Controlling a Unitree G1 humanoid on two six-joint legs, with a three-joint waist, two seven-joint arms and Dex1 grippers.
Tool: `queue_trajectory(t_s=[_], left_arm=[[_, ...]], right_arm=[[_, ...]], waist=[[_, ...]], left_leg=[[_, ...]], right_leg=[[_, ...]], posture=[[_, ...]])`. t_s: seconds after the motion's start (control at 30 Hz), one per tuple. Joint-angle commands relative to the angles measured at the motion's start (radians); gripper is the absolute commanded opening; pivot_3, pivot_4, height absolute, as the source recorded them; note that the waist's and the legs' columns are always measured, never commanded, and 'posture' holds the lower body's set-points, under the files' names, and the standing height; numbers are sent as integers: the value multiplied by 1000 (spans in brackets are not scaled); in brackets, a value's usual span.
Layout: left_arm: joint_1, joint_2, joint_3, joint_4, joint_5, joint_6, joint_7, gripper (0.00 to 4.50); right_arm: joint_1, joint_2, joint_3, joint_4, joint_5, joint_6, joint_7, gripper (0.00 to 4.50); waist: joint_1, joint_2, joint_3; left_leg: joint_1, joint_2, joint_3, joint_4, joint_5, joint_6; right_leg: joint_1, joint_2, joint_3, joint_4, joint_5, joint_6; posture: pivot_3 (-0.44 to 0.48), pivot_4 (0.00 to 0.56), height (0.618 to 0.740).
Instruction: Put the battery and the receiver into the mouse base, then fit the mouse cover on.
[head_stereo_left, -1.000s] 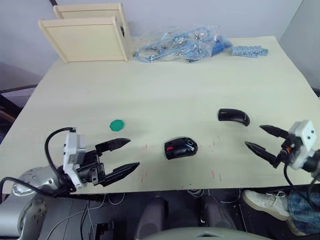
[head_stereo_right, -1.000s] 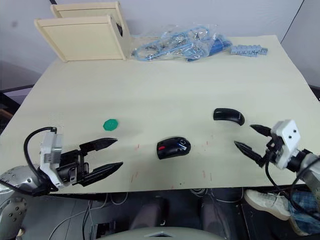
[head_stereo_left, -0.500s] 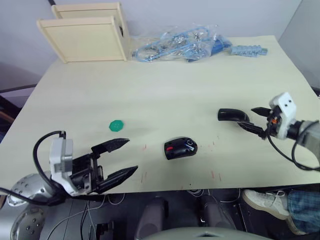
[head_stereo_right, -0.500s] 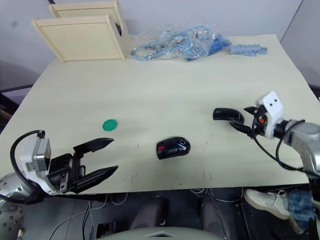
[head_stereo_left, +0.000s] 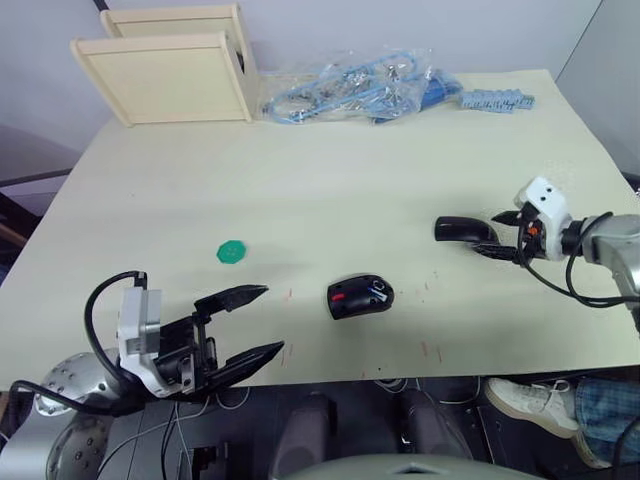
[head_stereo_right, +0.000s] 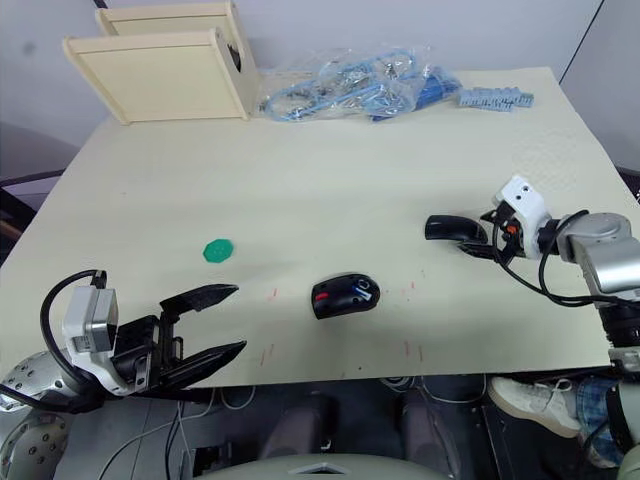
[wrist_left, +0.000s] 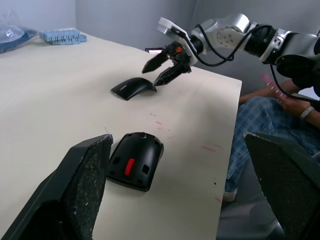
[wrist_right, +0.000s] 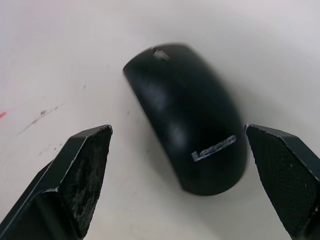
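The mouse base (head_stereo_left: 360, 297), a black oval shell with red inside, lies near the table's front middle. The glossy black mouse cover (head_stereo_left: 462, 229) rests on the table to its right and farther back. My right gripper (head_stereo_left: 492, 235) is open at the cover's right end, and in the right wrist view the cover (wrist_right: 192, 135) lies between its two fingers (wrist_right: 80, 170) without touching them. My left gripper (head_stereo_left: 270, 320) hangs open at the front edge, left of the base, holding nothing. The battery and the receiver are hidden from me.
A green disc (head_stereo_left: 232, 251) lies left of the base. Two wooden boxes (head_stereo_left: 170, 75) stand at the back left, with a clear bag of blue parts (head_stereo_left: 350, 90) and a blue strip (head_stereo_left: 498, 100) along the back. A person's leg and shoe (head_stereo_left: 530, 405) are beyond the front right edge.
My right gripper has travelled from the front right edge back and left to the mouse cover, staying open. The left gripper has shifted a little near the front edge.
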Motion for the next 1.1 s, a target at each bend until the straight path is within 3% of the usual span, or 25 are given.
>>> queue_trajectory(t_s=[0.03,0.37,0.67,1.1], left_arm=[[-13,-2,-16,-2,9,-28,-2,4500],[-2,-5,-34,23,33,-70,-31,4500],[-8,-7,-46,54,46,-92,-59,4500],[-14,0,-45,97,53,-124,-103,4500]], right_arm=[[-57,-1,8,36,-30,-26,37,4456],[-224,4,106,320,-156,-166,203,4456],[-290,46,113,501,-210,-317,293,4456],[-362,91,105,676,-273,-434,329,4456]], waist=[[2,0,0],[3,1,1],[3,2,1],[1,3,2]], left_leg=[[0,0,0,0,0,0],[-1,0,0,0,0,0],[-1,0,0,0,0,0],[-1,0,1,0,0,0]], right_leg=[[0,0,0,0,0,0],[0,0,0,-1,0,0],[0,-1,0,-1,0,0],[0,-1,0,-1,0,0]], posture=[[0,150,740],[0,150,740],[0,150,740],[0,150,740]])
